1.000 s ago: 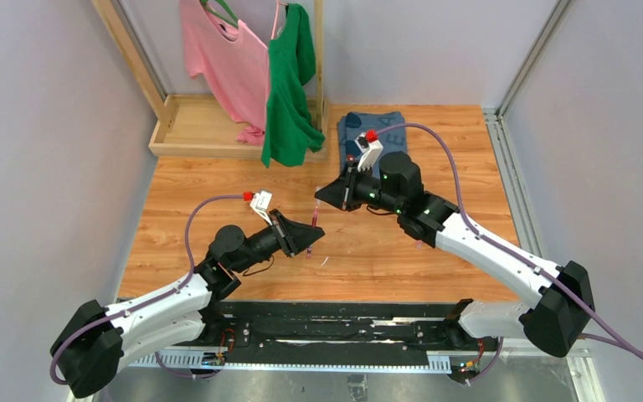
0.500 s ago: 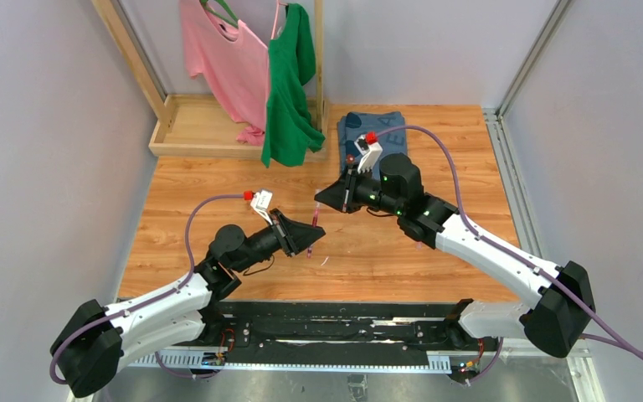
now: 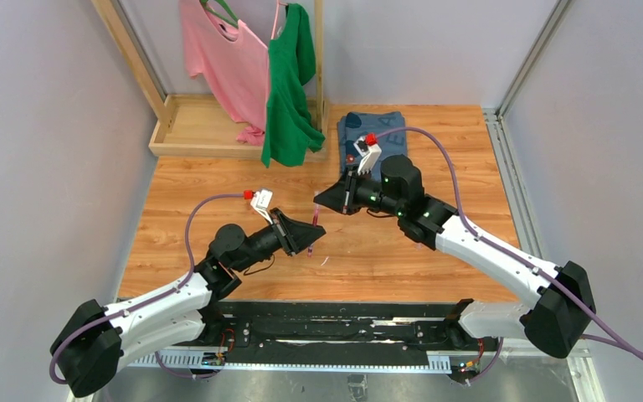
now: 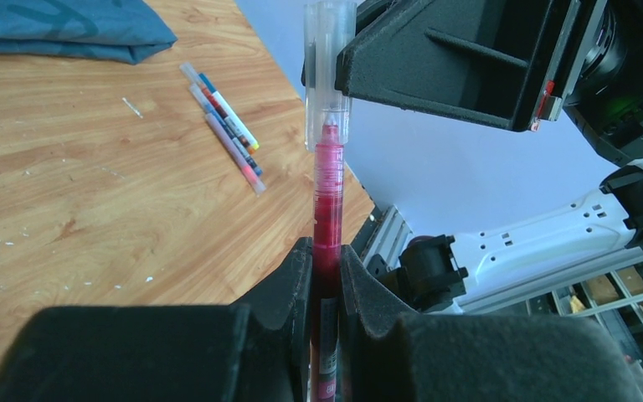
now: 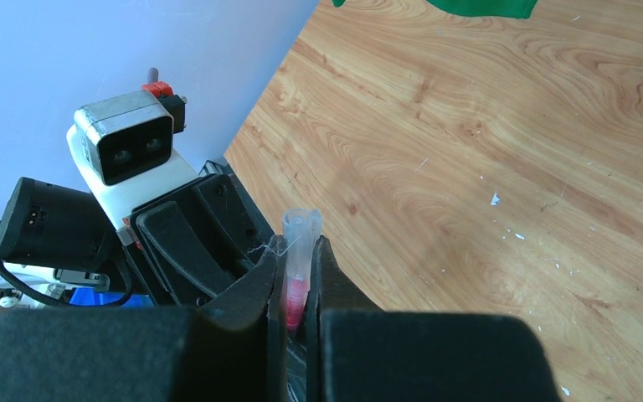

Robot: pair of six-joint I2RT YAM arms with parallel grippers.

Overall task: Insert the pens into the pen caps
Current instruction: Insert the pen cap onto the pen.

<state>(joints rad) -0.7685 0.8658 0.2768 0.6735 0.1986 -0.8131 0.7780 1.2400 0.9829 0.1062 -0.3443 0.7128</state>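
My left gripper (image 4: 325, 251) is shut on a dark red pen (image 4: 328, 193) that points up from its jaws. The pen's tip sits just inside the mouth of a clear pen cap (image 4: 328, 75). My right gripper (image 5: 300, 251) is shut on that pen cap (image 5: 300, 239), and red shows inside its lower end. In the top view the two grippers meet over the middle of the table, left gripper (image 3: 311, 238) below right gripper (image 3: 318, 202), with the red pen (image 3: 314, 223) between them. A few more pens (image 4: 222, 126) lie side by side on the wood.
A folded blue cloth (image 3: 372, 130) lies at the back of the wooden table (image 3: 218, 193). A wooden rack (image 3: 218, 126) at the back left holds a pink shirt (image 3: 218, 59) and a green shirt (image 3: 289, 84). A small white scrap (image 3: 325, 260) lies near the front.
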